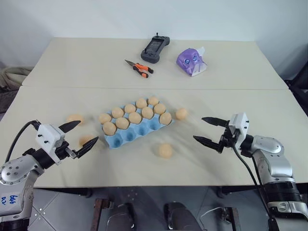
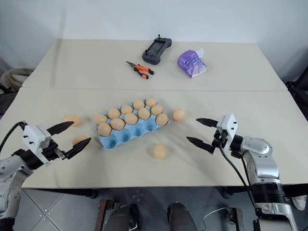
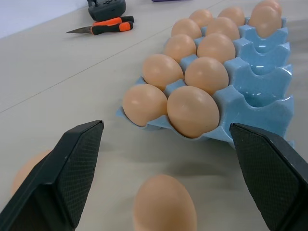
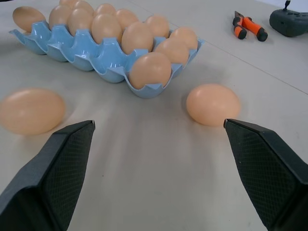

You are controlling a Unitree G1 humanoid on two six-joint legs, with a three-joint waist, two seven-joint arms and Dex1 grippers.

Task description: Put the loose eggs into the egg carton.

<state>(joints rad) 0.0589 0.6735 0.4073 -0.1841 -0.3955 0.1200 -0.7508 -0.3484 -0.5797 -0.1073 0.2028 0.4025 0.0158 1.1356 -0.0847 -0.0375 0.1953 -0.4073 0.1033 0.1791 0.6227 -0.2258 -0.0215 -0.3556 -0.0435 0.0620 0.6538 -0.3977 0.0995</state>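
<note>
Two pale beige tables [image 1: 57, 67] pushed together, plain white wall [image 1: 72, 17] behind, grey tiled floor [image 1: 62, 211] below

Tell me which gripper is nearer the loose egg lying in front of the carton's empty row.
Right. The right gripper hangs open just to that egg's right; the left gripper, open, is farther off, past the carton's left end.

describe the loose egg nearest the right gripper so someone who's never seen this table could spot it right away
Start at the light blue egg carton in the middle of the near table. Just off its far right corner, toward the open right gripper, one loose egg lies on the bare tabletop. Unlike the egg in front of the carton, it sits almost against the carton's filled rows.
</note>
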